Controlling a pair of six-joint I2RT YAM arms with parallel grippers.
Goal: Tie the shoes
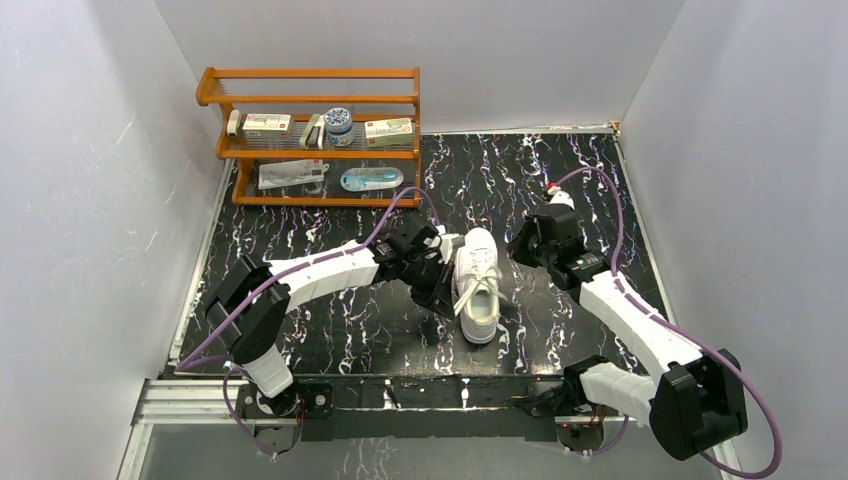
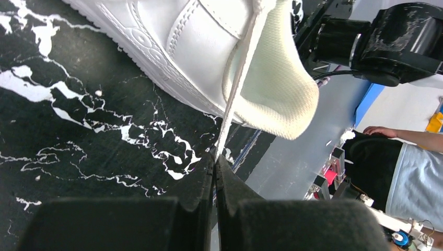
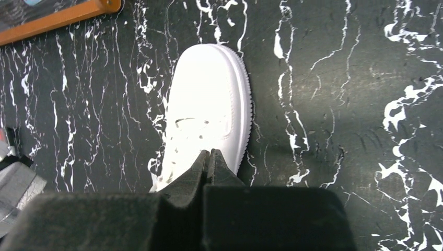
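The white sneaker (image 1: 478,285) lies on the black marbled table (image 1: 330,330), between my two grippers. My left gripper (image 1: 443,300) is at its left side, near the heel end, shut on a white lace (image 2: 237,78). The lace runs taut from the fingertips (image 2: 206,172) up to the shoe's eyelets beside the mesh tongue (image 2: 277,89). My right gripper (image 1: 514,249) is at the shoe's right side and shut. In the right wrist view its tips (image 3: 209,153) are over the shoe (image 3: 209,99), and no lace shows between them.
A wooden rack (image 1: 315,140) with boxes, a jar and packets stands at the back left. White walls close in the table on three sides. In the left wrist view the table's edge (image 2: 251,151) and a person (image 2: 402,167) beyond it show.
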